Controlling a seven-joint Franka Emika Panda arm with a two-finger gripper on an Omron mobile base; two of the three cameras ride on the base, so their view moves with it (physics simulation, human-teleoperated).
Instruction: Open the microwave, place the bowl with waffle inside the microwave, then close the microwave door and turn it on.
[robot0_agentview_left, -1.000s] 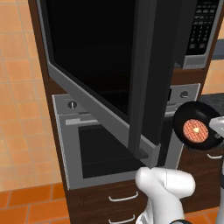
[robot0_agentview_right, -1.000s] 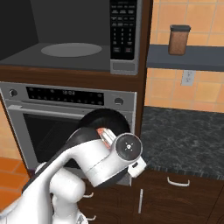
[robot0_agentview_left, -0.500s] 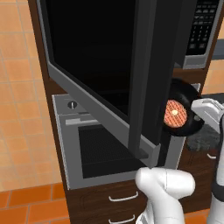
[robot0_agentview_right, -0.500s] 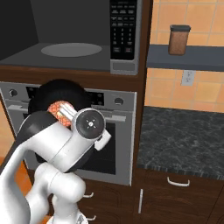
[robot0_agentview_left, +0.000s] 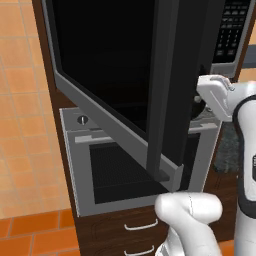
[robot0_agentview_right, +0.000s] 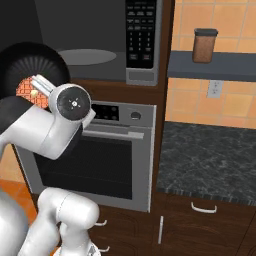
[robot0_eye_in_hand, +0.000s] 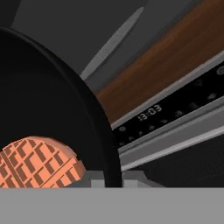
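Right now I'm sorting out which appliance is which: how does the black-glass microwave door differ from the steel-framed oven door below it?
The black-glass microwave door stands swung open; the steel-framed oven door is shut. The microwave door's glass is plain black, while the oven door's window shows a mesh pattern. The microwave door sits higher, the oven door under it. Both have grey steel edging.

setting: domestic kitchen, rendered. evidence: built-in microwave with black keypad panel, set in a tall dark wood cabinet column; microwave door swung open. steel wall oven directly below, with clock display and glass door. drawers with curved metal pulls beneath the oven. dark speckled stone countertop to the right. orange-tan tiled wall with a wall outlet. brown lidded canister on a grey shelf. orange tiled floor.
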